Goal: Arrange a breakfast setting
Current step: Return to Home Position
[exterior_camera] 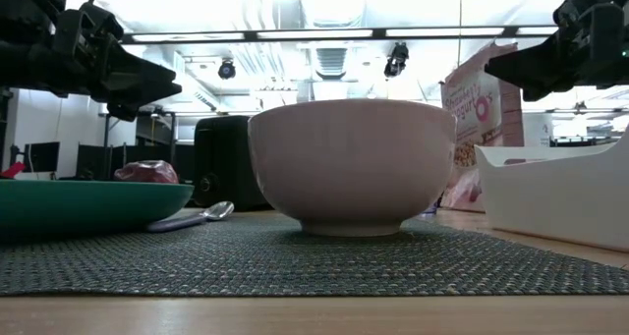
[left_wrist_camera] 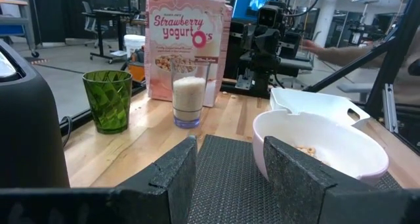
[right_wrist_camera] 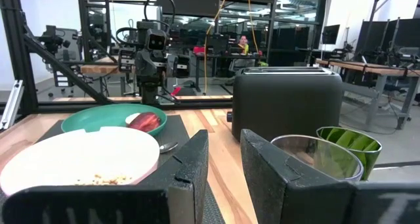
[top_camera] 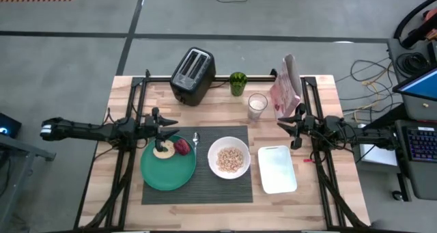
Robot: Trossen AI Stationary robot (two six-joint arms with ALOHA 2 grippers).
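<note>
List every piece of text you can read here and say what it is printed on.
"Strawberry yogurt O's": front of the pink cereal box.
Small print above and below that title on the box: too small to read.
Black toaster, milk glass: no text visible.

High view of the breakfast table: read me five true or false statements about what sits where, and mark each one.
1. The white bowl sits on the placemat with cereal in it. True.
2. The spoon lies inside the bowl. False: the spoon lies on the placemat, between the green plate and the bowl.
3. The white dish rests on the placemat. False: the white dish stands beside it, on the table.
4. The toaster stands behind the placemat. True.
5. The left gripper and right gripper are open and empty. True.
</note>
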